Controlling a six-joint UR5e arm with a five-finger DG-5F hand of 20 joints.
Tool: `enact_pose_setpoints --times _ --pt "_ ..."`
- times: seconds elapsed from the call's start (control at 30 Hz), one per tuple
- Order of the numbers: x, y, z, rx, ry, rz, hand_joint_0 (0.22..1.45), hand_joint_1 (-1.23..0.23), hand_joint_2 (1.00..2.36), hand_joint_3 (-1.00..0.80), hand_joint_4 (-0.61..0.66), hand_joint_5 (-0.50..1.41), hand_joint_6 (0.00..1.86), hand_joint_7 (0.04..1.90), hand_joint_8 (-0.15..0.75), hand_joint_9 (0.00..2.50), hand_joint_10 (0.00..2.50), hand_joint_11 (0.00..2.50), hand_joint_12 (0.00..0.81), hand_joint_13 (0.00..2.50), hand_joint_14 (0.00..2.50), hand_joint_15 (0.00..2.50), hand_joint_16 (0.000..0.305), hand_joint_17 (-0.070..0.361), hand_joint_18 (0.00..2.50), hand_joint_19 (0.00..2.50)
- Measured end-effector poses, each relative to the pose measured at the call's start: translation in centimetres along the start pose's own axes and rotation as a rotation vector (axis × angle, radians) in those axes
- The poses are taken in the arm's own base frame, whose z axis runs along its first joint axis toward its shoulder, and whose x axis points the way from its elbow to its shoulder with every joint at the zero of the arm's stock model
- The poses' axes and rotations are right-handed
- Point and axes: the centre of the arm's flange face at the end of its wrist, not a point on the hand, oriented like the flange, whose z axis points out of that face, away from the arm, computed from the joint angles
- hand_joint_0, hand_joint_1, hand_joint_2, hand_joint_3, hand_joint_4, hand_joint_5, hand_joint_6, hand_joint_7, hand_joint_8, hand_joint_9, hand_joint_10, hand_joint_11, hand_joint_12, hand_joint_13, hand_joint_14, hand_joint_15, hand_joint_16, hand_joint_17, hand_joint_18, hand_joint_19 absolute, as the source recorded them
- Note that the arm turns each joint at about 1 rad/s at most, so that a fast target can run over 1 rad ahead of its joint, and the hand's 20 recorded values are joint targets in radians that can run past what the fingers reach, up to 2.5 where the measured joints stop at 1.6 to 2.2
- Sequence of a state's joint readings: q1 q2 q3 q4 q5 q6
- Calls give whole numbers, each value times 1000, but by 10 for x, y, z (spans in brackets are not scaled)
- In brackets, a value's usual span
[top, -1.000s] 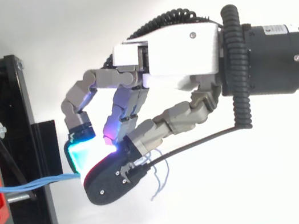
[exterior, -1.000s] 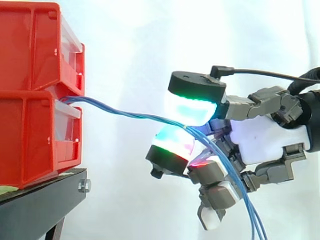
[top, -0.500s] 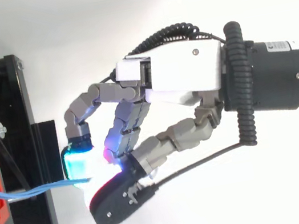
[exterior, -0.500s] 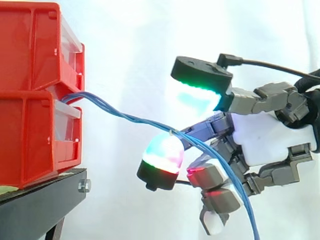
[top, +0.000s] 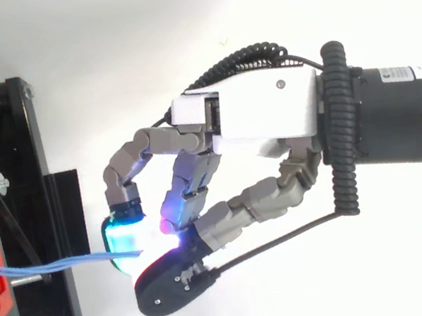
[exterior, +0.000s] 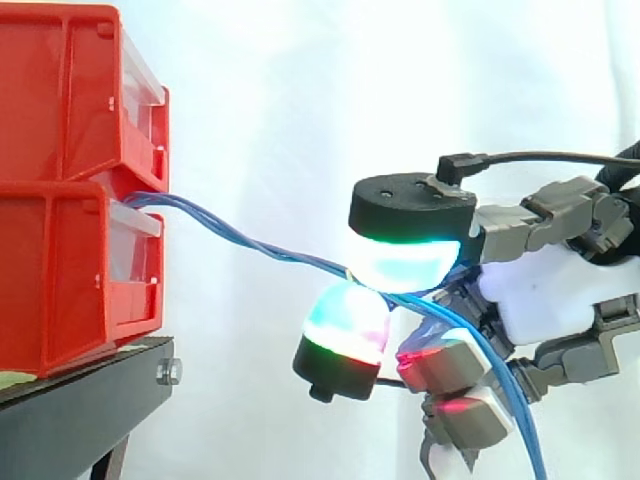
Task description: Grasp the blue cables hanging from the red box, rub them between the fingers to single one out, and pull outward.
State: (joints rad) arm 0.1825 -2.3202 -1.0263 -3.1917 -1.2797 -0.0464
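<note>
hand (exterior: pixel 545 300): pinches blue cables (exterior: pixel 250 240) between glowing pads (exterior: pixel 405 262) | cables: bundle spans from red box (exterior: pixel 60 260) front edge to the pinch | step: roll pads lightly, spread strands, pull once one is isolated

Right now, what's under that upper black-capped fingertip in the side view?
Under the upper fingertip pass the blue cables from the red box, pinched against the lower pad of the hand. The pads cover how many strands sit in the pinch.
</note>
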Motion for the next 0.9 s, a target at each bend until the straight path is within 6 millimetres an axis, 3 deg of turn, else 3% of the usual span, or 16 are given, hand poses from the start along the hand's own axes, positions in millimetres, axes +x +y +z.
enact_pose_setpoints --times 0.13,0.27,0.4,0.5,0.67,0.73,0.9 --pt "-1 2 -1 13 1 8 660 -840 1017 -258 -2 -192 905 1002 240 1082 25 1157 359 979 33 992 50 112 650 725" --pt "-4 9 -3 28 0 8 693 -879 1000 -500 44 -195 902 961 239 1055 25 1161 357 956 33 964 49 110 637 695" --pt "-8 18 -6 48 0 4 535 -783 1000 -500 65 -186 892 965 253 1095 25 1152 376 975 33 980 51 115 645 729" --pt "-10 22 -8 56 0 2 487 -686 1000 -500 81 -178 884 979 282 1130 24 1148 400 1006 31 977 55 124 676 733" --pt "-11 26 -9 62 0 -1 476 -571 1000 -500 84 -172 873 983 292 1158 23 1133 410 1027 30 984 57 128 694 743" --pt "-12 28 -9 60 -2 -1 541 -573 1000 -500 67 -170 868 1035 267 1150 25 1135 386 1010 32 991 52 118 657 769" --pt "-18 36 -8 46 -8 -2 595 -667 1018 -140 41 -166 892 1113 278 1162 23 1146 389 1034 31 980 54 122 691 749"
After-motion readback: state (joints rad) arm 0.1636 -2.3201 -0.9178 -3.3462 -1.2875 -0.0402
